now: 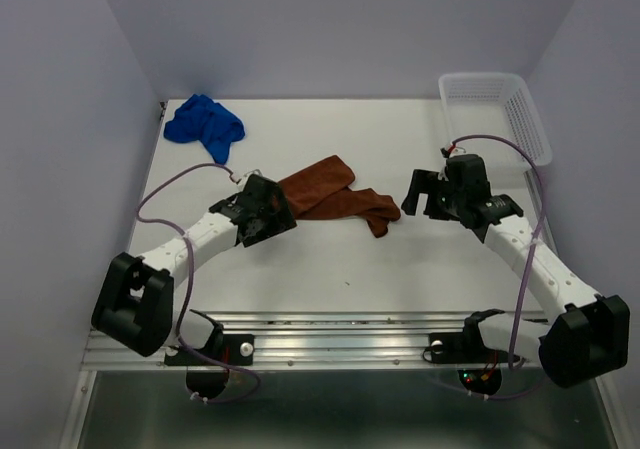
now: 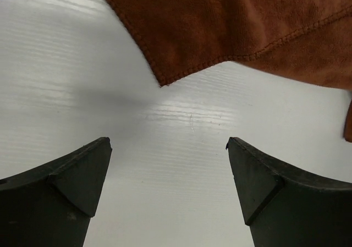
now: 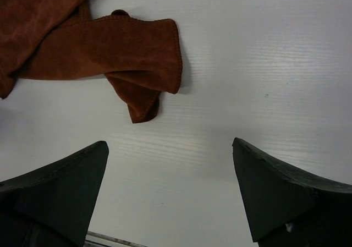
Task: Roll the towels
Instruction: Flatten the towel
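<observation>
Nearest, the left claw (image 1: 268, 209) stands wide open with nothing in it, low over the white desk (image 1: 330, 264) at the left end of the rust-brown towel (image 1: 335, 197). Its wrist view shows a hemmed corner of the cloth just ahead of the fingertips, not touching them. The right claw (image 1: 420, 193) is likewise spread wide and empty, just beside the towel's right end but apart from it. The brown towel lies crumpled in a long unrolled strip across mid-desk. Farther back, the blue towel (image 1: 205, 124) sits bunched in the far left corner, and a white mesh basket (image 1: 530, 119) stands far right
</observation>
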`<state>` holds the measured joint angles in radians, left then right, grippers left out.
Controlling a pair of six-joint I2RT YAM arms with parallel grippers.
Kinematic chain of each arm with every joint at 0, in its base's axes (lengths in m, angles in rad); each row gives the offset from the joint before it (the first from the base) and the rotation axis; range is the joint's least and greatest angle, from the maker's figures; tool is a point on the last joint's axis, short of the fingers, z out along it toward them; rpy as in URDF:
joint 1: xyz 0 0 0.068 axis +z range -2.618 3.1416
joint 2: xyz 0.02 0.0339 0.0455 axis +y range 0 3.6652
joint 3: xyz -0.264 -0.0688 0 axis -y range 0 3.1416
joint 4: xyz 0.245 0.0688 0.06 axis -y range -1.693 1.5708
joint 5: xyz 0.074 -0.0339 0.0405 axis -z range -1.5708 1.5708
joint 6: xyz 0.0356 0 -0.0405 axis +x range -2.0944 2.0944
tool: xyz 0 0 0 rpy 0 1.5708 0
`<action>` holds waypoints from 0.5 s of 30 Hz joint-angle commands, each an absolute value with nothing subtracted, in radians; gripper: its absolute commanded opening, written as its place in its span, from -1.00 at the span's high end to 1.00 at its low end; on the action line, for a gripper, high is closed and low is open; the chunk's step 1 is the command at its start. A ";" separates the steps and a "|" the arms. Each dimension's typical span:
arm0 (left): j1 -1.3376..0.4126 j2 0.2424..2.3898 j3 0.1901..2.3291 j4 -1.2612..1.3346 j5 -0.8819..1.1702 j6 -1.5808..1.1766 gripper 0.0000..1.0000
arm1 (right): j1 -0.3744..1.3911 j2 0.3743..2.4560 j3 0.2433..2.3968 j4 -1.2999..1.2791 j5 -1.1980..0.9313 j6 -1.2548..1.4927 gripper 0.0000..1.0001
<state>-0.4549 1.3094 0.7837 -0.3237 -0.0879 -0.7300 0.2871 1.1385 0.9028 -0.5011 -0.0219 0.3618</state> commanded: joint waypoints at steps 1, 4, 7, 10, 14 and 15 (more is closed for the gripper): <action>-0.509 1.390 0.891 -0.339 -0.212 -0.649 -0.97 | 0.288 1.160 0.962 -0.445 0.049 0.339 -1.00; -0.514 1.468 0.922 -0.347 -0.242 -0.624 -0.97 | 0.288 1.172 0.971 -0.448 0.057 0.333 -1.00; -0.535 1.548 0.963 -0.383 -0.293 -0.569 -0.88 | 0.288 1.177 0.976 -0.454 0.074 0.328 -1.00; -0.564 1.612 1.006 -0.420 -0.344 -0.519 -0.76 | 0.288 1.181 0.982 -0.459 0.078 0.321 -1.00; -0.580 1.647 1.040 -0.371 -0.308 -0.439 -0.76 | 0.288 1.192 0.982 -0.459 0.077 0.314 -1.00; -0.580 1.654 1.046 -0.365 -0.308 -0.428 -0.74 | 0.288 1.193 0.983 -0.460 0.077 0.313 -1.00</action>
<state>-0.5705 1.6566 0.9936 -0.3698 -0.2749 -0.5209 0.2878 1.1851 0.9367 -0.4934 0.0551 0.3347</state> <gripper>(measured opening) 0.882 0.998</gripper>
